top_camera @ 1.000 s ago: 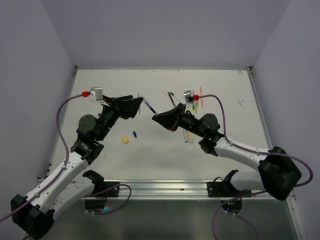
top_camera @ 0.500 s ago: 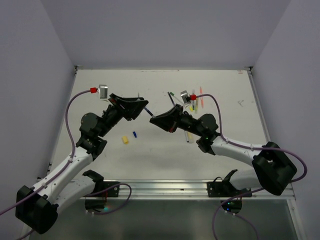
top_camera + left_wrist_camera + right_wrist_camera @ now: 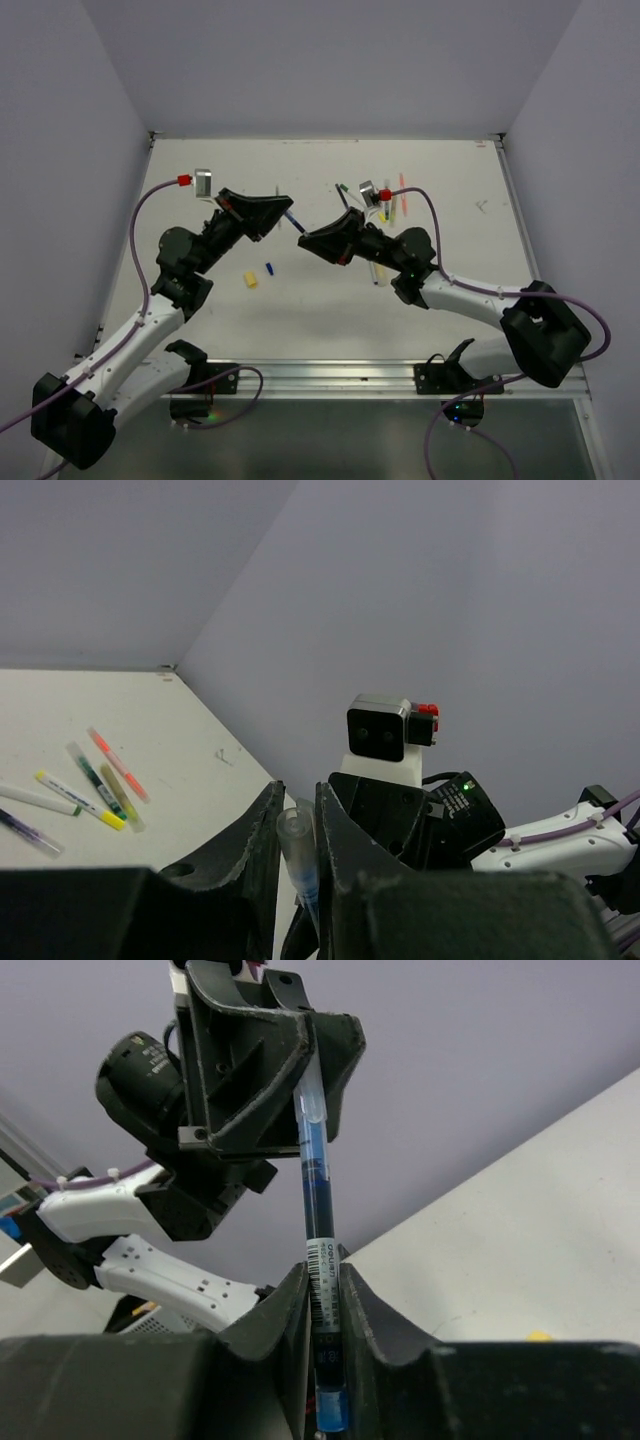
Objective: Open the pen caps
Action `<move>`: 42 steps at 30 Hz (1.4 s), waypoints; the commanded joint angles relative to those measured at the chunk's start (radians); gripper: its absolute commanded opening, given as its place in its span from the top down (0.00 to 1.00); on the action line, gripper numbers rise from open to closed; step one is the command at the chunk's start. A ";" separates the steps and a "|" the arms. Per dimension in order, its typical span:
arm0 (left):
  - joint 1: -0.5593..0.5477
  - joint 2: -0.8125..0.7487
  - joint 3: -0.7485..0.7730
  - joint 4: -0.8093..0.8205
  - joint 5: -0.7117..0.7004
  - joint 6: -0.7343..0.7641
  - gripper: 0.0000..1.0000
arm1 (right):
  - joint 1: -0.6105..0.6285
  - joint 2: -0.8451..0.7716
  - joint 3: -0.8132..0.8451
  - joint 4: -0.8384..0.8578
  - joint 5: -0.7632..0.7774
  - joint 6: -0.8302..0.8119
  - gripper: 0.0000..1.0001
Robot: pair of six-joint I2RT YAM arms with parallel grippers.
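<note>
White table (image 3: 330, 310), lavender walls, two arms meeting mid-air above it. Held pen (image 3: 295, 220) is off the surface, spanning both grippers, roughly over table centre.

Left gripper (image 3: 283, 208) is closed tight on the clear cap (image 3: 297, 838) end. The left wrist view shows both fingers (image 3: 262, 830) pressed against the tube, no gap. Right gripper (image 3: 306, 238) is clamped on the barrel, fingers touching it on both sides in the right wrist view, label just above the tips.

Pen look: thin see-through body, blue ink inside, white printed label band, clear stubby cap over the tip.

Handling, my read: light, rigid plastic, smooth and round, so it can slip or spin in the pads. The cap is likely a friction fit and should pop with a straight pull along the axis. Hold points look right, one on the cap and one on the barrel. Sideways bending risks snapping the thin tube.

Loose yellow cap (image 3: 250, 280) and blue cap (image 3: 268, 268) lie on the table at 7 o'clock from the held pen, near each other, not touching. Spare pens (image 3: 100, 785) sit bunched at 2 o'clock from table centre.
</note>
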 commanded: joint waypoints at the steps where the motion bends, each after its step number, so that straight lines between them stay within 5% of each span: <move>1: 0.000 -0.027 0.013 -0.006 0.009 0.053 1.00 | 0.002 -0.033 0.043 -0.072 -0.006 -0.089 0.75; 5: 0.000 -0.035 0.034 -0.092 -0.028 0.102 1.00 | 0.002 -0.103 0.113 -0.385 0.007 -0.293 0.45; 8: -0.002 -0.032 0.037 -0.118 -0.032 0.110 1.00 | 0.002 -0.136 0.172 -0.567 0.047 -0.407 0.36; 24: -0.031 0.003 0.048 -0.112 -0.074 0.096 1.00 | 0.057 -0.053 0.330 -0.788 0.119 -0.594 0.33; 31: -0.044 0.005 0.033 -0.120 -0.095 0.099 1.00 | 0.069 -0.016 0.365 -0.802 0.147 -0.631 0.49; 37: -0.046 -0.027 0.008 -0.132 -0.217 0.099 1.00 | 0.079 -0.033 0.324 -0.863 0.204 -0.688 1.00; 42: -0.046 -0.058 -0.003 -0.157 -0.414 0.078 1.00 | 0.086 -0.064 0.252 -0.939 0.305 -0.729 1.00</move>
